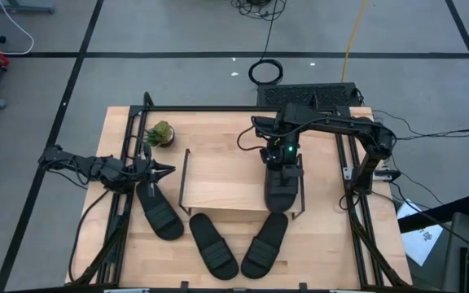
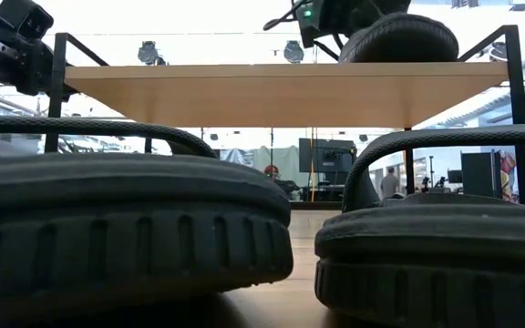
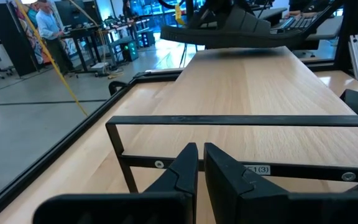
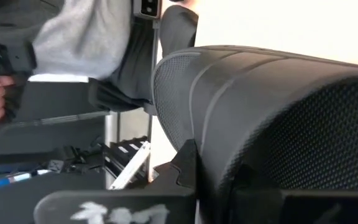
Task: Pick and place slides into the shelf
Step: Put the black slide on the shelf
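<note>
The right claw (image 1: 282, 163) was over the right end of the shelf (image 1: 218, 183), its fingers pinched shut on a black slide (image 1: 282, 185) that lay front to back on the shelf's top board beside the right wire frame. In the right wrist view that slide's ribbed strap (image 4: 272, 124) filled most of the picture, pressed against the claw's fingers. The low view showed the same slide (image 2: 399, 38) on top of the light wooden board (image 2: 281, 91), with the right arm coming down to it from above.

Three more slides lay on the desk (image 1: 332, 244). One (image 1: 159, 210) lay to the left of the shelf, near the left claw. The other two (image 1: 212, 244) (image 1: 265, 244) lay in front of the shelf, angled toward each other, close together but apart. In the low view those two (image 2: 126, 237) (image 2: 436, 246) filled the foreground, with the shelf behind them.

The left claw (image 1: 163, 170) hung at the left side of the desk, just left of the shelf's wire frame, its fingers pressed nearly together around nothing; the left wrist view showed the two fingertips (image 3: 188, 163) with only a thin gap. A small potted plant (image 1: 159, 133) stood on the desk behind the left claw. In the left wrist view a person (image 3: 45, 25) stood in the room beyond.
</note>
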